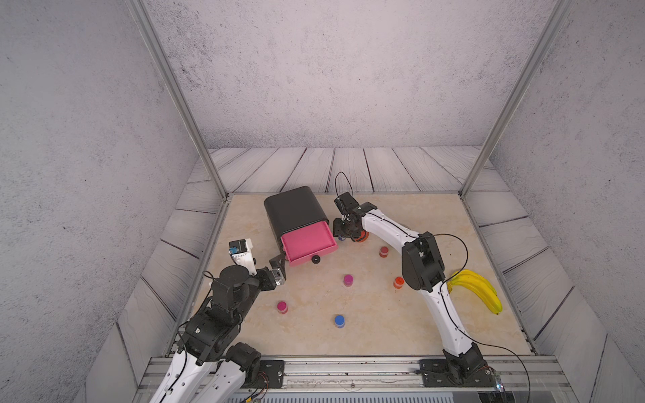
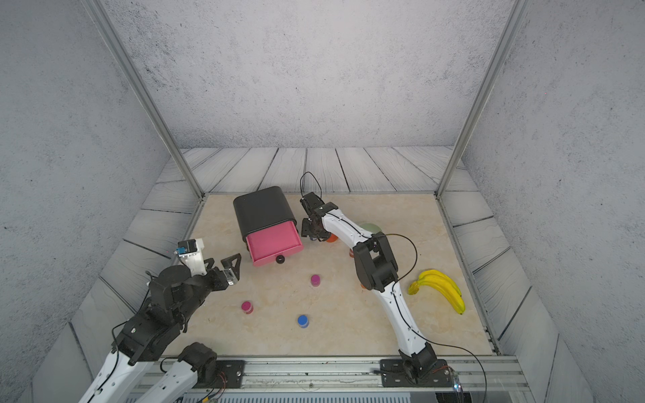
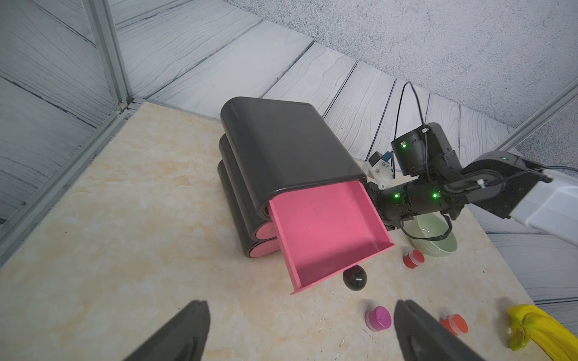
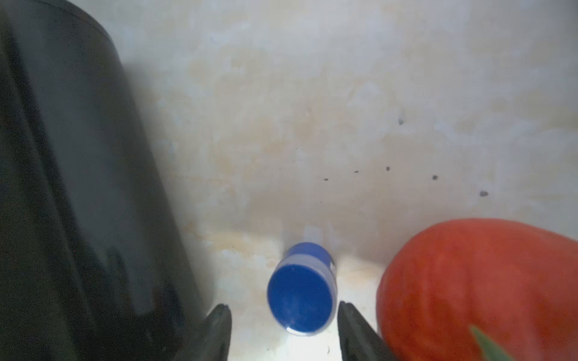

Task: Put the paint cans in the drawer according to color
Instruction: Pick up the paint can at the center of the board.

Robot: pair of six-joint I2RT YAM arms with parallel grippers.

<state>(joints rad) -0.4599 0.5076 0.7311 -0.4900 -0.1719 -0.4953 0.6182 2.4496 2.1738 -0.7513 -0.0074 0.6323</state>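
Beside the drawer [image 4: 62, 156], between its black wall and the tomato [image 4: 469, 281], a blue paint can [image 4: 300, 293] stood upright on the surface [image 4: 312, 109]. The right end effector [image 4: 283, 308] hung directly above, jaws apart, straddling it; the left end effector [image 3: 300, 312], spread wide, sat farther off.

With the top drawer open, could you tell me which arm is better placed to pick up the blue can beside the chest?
Right: the right pincer straddles the blue can between chest and tomato, not yet closed. The left pincer hangs open before the drawer, away from that can.
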